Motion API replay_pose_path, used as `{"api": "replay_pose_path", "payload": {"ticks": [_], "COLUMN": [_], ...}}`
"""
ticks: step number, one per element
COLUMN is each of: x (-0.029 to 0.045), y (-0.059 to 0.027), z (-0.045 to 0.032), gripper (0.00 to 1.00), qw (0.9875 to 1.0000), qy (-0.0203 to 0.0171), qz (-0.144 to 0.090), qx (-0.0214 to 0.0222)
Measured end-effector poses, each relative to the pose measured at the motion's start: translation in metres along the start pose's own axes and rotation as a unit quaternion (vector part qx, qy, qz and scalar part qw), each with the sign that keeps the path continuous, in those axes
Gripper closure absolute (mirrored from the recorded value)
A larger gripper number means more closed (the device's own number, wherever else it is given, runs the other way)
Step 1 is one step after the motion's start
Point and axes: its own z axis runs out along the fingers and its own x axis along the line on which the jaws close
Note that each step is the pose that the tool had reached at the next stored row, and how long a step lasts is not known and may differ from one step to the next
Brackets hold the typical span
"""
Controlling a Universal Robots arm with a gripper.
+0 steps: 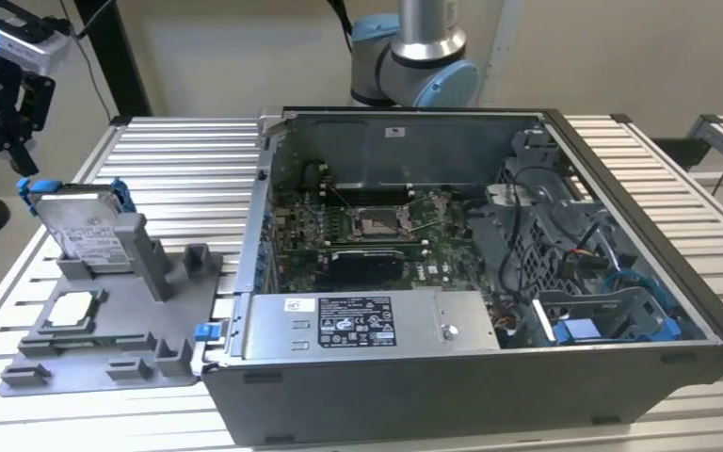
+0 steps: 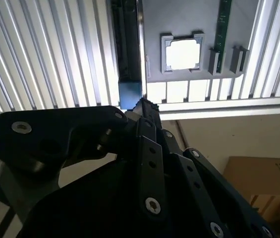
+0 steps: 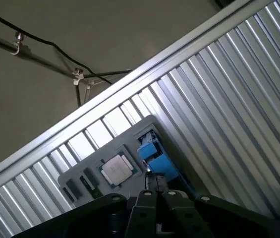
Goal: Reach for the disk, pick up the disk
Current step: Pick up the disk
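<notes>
1. Slatted metal table (image 1: 173, 151) carries an open computer case (image 1: 462, 377) at the exterior view's centre and right, and a grey holder (image 1: 98, 353) at its lower left.
2. Your disk (image 1: 86, 231) stands on edge in that holder's slot, label outward. It seems parked that way to leave its top edge free for a grab from above.
3. Your gripper (image 1: 4, 151) hangs at upper left, pointed down, just above the disk's blue top corner; both wrist views look past it onto that blue edge.
4. Whether it is apart or together, you cannot tell; the disk sits slotted, not yet lifted.
5. A small square chip (image 1: 72, 308) lies flat in the holder.
</notes>
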Motion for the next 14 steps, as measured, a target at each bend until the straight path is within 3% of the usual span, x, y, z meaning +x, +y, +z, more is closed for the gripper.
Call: {"api": "replay_pose_path", "payload": {"ticks": [7, 14], "x": [0.0, 0.0001], "y": [0.0, 0.0001], "z": [0.0, 0.0], "gripper": [1.0, 1.0], "qw": [0.9993, 0.9966], "qy": [0.0026, 0.0064], "qz": [-0.036, -0.082], "qx": [0.0014, 0.0036]}}
